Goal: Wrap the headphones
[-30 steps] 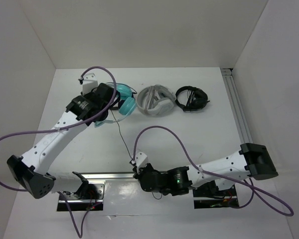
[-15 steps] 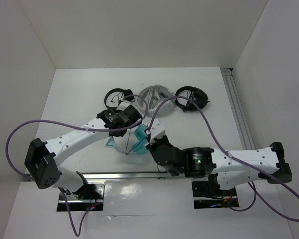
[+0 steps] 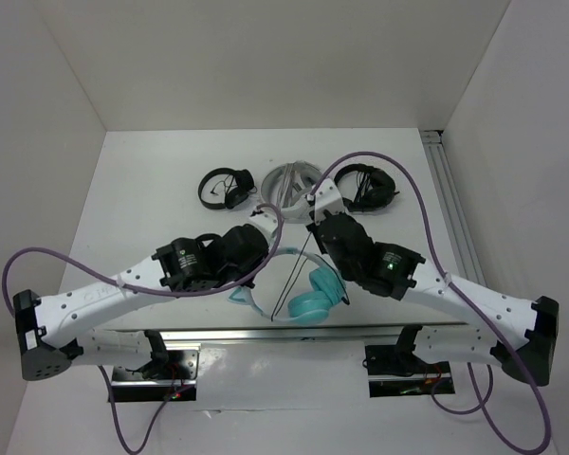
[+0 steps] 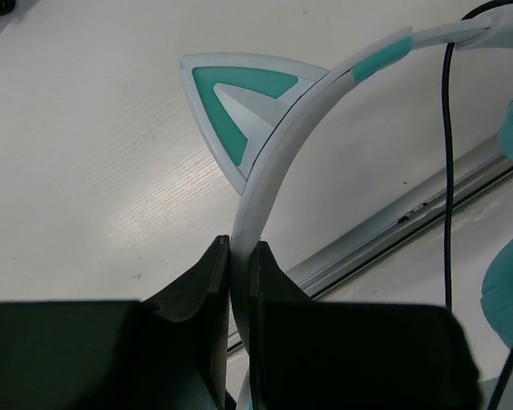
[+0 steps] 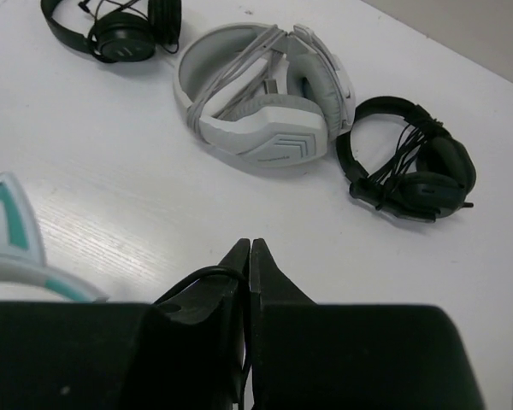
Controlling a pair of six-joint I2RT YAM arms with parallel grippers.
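The headphones (image 3: 309,304) are sitting at the 6 o'clock edge of the table (image 3: 152,190), just beyond the rail (image 3: 218,335) and between the two wrists. Whether they are resting on the table or hanging just above it cannot be told.

The left gripper (image 4: 239,256) is reaching in from 9 o'clock. Its jaws are standing narrow, clamping the pale headband (image 4: 278,137) edgewise between them. In the left wrist view, one cat ear (image 4: 231,102) is projecting from the headband at 11 o'clock of the jaws. The teal ear cups (image 3: 328,282) are sitting close together at the 3 o'clock end of the headband.

The right gripper (image 5: 250,252) is reaching in from 4 o'clock. Its jaws are pressing almost together, pinching a loop of the thin black cable (image 5: 207,275). In the top view the cable is running in a straight line from the right gripper toward 7 o'clock, crossing inside the headband arc.

Three other sets are lying in a row at 12 o'clock, well apart from the headphones: a small black set (image 3: 226,186), a white-grey set (image 3: 292,182) and a bundled black set (image 3: 365,188).
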